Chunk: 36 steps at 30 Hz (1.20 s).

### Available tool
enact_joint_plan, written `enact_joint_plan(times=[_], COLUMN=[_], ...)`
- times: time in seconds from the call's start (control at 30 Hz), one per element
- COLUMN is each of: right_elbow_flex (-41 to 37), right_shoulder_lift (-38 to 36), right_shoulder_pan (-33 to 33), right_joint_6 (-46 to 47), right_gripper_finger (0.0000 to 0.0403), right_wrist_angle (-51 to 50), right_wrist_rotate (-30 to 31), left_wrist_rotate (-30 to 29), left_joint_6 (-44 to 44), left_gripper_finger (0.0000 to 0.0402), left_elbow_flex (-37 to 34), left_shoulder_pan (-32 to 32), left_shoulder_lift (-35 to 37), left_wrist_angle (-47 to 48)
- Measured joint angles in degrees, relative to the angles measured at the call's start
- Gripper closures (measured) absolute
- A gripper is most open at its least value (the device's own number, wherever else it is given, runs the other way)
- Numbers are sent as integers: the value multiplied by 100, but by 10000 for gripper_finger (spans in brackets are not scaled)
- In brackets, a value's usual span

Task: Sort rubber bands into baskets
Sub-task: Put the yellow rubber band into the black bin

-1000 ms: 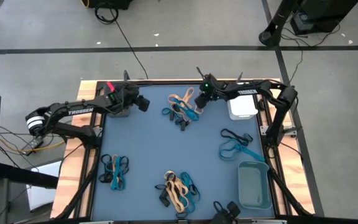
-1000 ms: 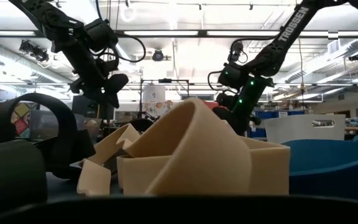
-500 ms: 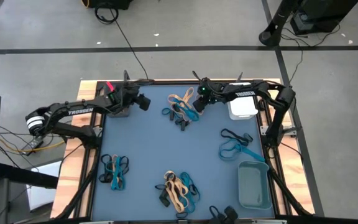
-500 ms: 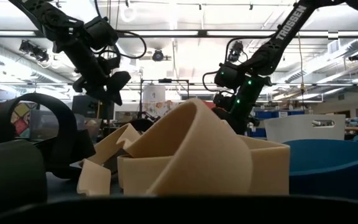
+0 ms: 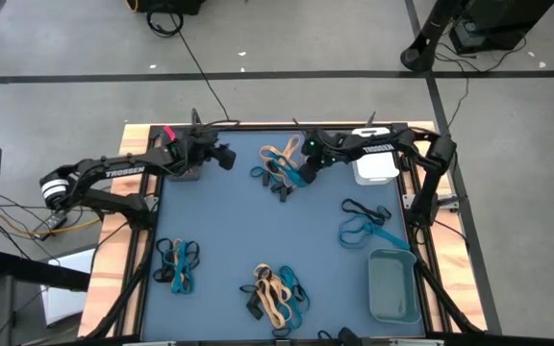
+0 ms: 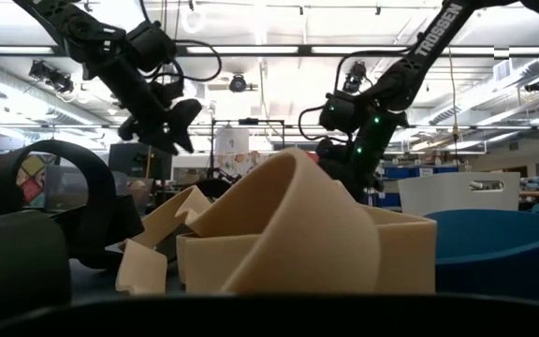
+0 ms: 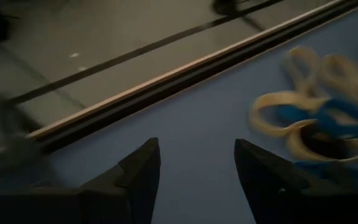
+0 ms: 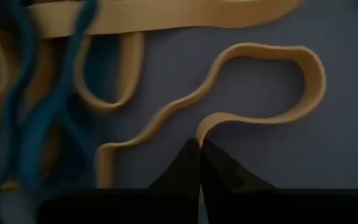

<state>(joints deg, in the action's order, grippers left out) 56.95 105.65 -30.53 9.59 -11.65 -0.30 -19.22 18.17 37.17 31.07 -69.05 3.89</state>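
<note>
- counter (image 5: 229,231) — blue mat on it, three loose heaps of rubber bands plus a black-and-teal pair right of centre
- grey-teal basket (image 5: 393,286) at near right corner; white basket (image 5: 376,167) at far right edge; dark basket (image 5: 185,171) far left, mostly under the left arm
- left hand (image 5: 225,156) raised near the far-left edge, fingers (image 7: 143,168) apart, nothing between them
- right hand (image 5: 308,165) down at the far-centre heap (image 5: 279,169), just beside the white basket
- tan rubber band (image 8: 253,87) lying on the mat — right fingertips (image 8: 199,163) pressed together, pinching one fold of it
</note>
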Motion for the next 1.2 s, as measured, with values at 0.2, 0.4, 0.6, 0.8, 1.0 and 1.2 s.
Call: enact_joint_plan(times=[0.2,0.4,0.6,0.8,1.0,1.2], right_elbow_flex=[-4,-4,-4,-4,-4,-4], right_shoulder_lift=[-423,-928,-1302,-1521,-1583,-1583], right_shoulder_pan=[423,1059,1404,1487,1485,1487], right_joint_6=[-94,-451,-693,-726,-718,-700], right_gripper_finger=[396,398,398,398,398,398], right_wrist_angle=[411,827,1379,1590,1628,1756], right_wrist_rotate=[-46,40,136,141,-32,-218], left_wrist_rotate=[741,1432,1755,2038,2148,2131], left_joint_6=[-471,-729,-1153,-1502,-1628,-1652], left_gripper_finger=[193,193,193,193,193,193], left_elbow_flex=[0,0,0,0,0,0], left_shoulder_pan=[-285,-511,-807,-1073,-1211,-1207], left_shoulder_lift=[-339,-813,-1399,-1981,-2331,-2418], left_wrist_angle=[-1116,-2231,-3295,-4289,-5136,-5250])
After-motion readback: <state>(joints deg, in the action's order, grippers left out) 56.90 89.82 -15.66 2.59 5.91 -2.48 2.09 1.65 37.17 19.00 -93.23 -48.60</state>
